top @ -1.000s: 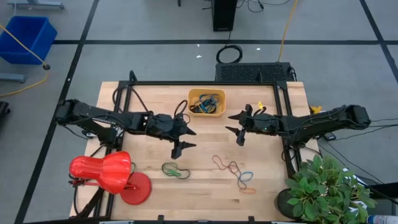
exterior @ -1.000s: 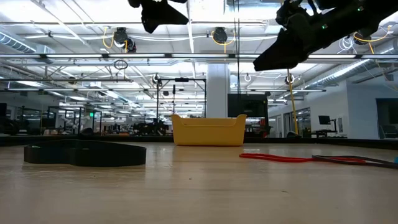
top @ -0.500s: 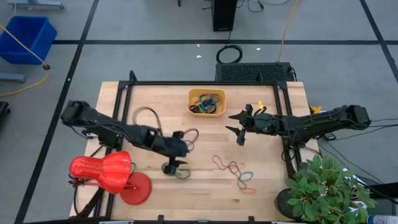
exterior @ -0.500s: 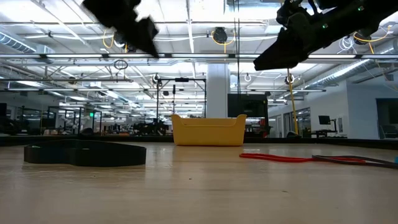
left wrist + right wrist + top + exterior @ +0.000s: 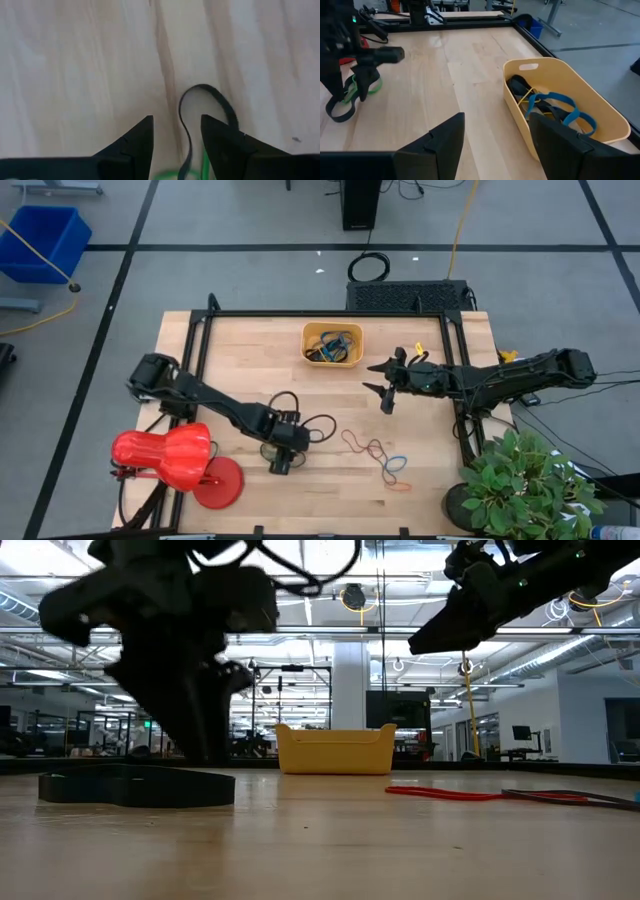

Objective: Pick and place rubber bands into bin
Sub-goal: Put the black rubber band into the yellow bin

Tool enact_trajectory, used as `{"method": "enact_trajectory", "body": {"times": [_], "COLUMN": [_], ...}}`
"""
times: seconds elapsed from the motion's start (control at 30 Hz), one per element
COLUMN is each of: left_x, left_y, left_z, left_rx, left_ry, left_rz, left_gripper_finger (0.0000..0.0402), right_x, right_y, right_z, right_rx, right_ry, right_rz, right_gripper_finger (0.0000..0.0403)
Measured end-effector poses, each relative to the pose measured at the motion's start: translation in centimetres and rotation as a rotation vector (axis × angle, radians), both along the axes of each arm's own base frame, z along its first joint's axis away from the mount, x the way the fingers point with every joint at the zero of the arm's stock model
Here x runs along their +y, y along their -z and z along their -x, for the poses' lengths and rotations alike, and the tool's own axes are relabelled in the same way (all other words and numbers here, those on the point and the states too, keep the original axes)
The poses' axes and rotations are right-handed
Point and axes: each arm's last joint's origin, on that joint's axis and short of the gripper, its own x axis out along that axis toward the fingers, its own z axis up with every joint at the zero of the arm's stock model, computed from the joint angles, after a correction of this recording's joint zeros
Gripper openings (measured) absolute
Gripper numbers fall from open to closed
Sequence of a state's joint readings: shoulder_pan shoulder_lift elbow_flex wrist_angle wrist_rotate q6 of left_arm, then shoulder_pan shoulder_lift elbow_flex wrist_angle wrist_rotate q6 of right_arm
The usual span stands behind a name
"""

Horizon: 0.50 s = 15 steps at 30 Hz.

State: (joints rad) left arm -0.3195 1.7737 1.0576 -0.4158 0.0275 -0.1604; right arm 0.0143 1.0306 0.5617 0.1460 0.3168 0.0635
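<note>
The wooden surface is seen from above, with 2 dark arms reaching over it. A red lamp stands at its front left corner, and a green plant sits by the front right corner. The bin rests near the back middle of the surface, and a blue band, a black one and a yellow one are seen lying inside it. The left tool is held low over the front of the surface, pointing down at a black band and a green band that lie together there. In the left wrist view its 2 fingers are spread apart, 1 on each side of the black band, and nothing is gripped between them. The right tool is held up in the air to the right of the bin, with its jaws wide and nothing in them. More bands are left on the surface between the 2 tools and nearer the front: a red band, a dark band beside it, a small blue band and an orange band.
</note>
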Motion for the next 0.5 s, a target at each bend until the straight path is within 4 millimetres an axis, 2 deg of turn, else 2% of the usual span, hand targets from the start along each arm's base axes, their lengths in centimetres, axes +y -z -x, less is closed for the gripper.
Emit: {"method": "enact_trajectory", "body": {"times": [0.2, 0.3, 0.4, 0.5], "left_x": [-0.2, -0.2, -0.2, -0.2], "left_y": [1.8, 2.1, 2.1, 2.0], "left_z": [-0.2, -0.2, -0.2, -0.2], "left_rx": [0.076, 0.094, 0.092, 0.089], "left_ry": [-0.024, -0.036, -0.037, -0.034], "left_rz": [0.032, 0.048, 0.043, 0.040], "left_gripper_finger": [0.0168, 0.0164, 0.0142, 0.0105], "right_x": [0.0, 0.0, 0.0, 0.0], "right_y": [0.0, 0.0, 0.0, 0.0], "right_z": [0.0, 0.0, 0.0, 0.0], "right_rx": [0.001, 0.002, 0.003, 0.005], "right_ry": [0.000, 0.000, 0.000, -0.005], "right_rz": [0.000, 0.000, 0.001, 0.011], "right_gripper_finger": [0.0218, 0.0221, 0.0221, 0.0218]}}
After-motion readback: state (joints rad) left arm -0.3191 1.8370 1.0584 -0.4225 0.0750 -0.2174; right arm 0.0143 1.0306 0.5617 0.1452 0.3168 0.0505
